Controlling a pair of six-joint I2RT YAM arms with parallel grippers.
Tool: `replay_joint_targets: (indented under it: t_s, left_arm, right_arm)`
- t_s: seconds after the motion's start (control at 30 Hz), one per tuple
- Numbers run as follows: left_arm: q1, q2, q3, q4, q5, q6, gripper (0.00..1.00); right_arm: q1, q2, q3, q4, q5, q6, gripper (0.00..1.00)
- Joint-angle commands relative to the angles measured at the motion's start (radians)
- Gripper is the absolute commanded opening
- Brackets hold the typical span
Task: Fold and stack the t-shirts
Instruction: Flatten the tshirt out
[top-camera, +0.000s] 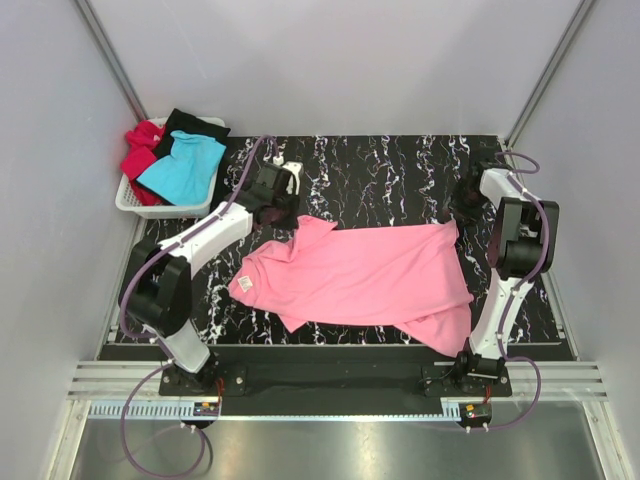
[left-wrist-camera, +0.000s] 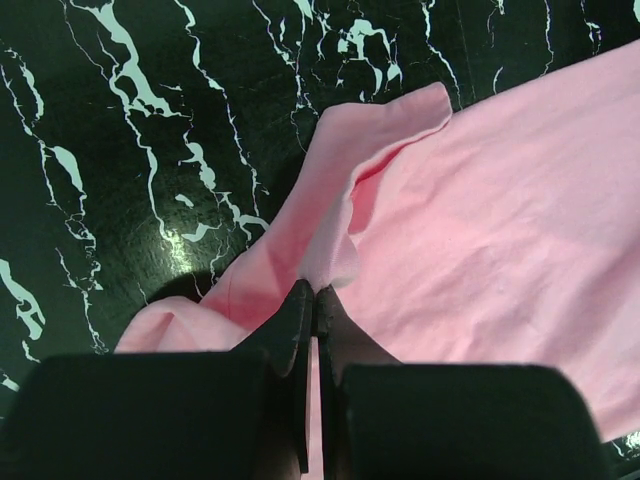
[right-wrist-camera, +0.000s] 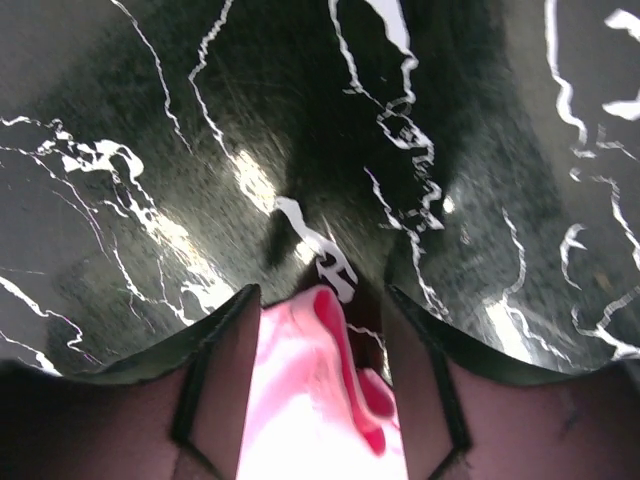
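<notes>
Look: the pink t-shirt (top-camera: 370, 280) is plain soft cloth, spread mostly flat, with wrinkles and a near-right corner folded under.
Place: it lies on the black marbled table (top-camera: 400, 170), between the two arms.
Long axis: it runs left to right across the table.
Heading: the end with the small white label (top-camera: 243, 287) points left.
Left gripper (left-wrist-camera: 314, 310): pinched tight on a fold at the shirt's far-left edge.
Right gripper (right-wrist-camera: 322, 320): half open, closing on a bunch of cloth at the far-right corner.
Others: the turquoise t-shirt (top-camera: 185, 165), red t-shirt (top-camera: 140, 150) and black t-shirt (top-camera: 195, 124) sit heaped in the white basket (top-camera: 135, 205), far left.
</notes>
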Motion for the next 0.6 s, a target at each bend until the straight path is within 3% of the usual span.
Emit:
replay_joint_targets:
  t_s: [0.0, 0.17, 0.3, 0.5, 0.57]
  left_arm:
    - [0.004, -0.047, -0.004, 0.022, 0.010, -0.010, 0.00]
    - [0.013, -0.056, -0.007, 0.022, 0.016, 0.000, 0.00]
    - [0.033, -0.064, 0.002, 0.012, 0.016, 0.004, 0.00]
    - [0.122, -0.068, 0.111, -0.033, 0.056, -0.014, 0.00]
    - [0.145, -0.068, 0.168, -0.041, 0.073, -0.014, 0.00]
  right_arm:
    - [0.001, 0.013, 0.039, 0.051, -0.029, -0.020, 0.58]
    - [0.001, 0.024, 0.019, 0.056, -0.051, -0.025, 0.41]
    - [0.001, 0.001, -0.016, 0.054, -0.035, -0.037, 0.00]
    - [0.001, -0.140, -0.013, 0.119, -0.103, -0.076, 0.00]
    - [0.001, -0.197, 0.013, 0.163, -0.224, -0.093, 0.00]
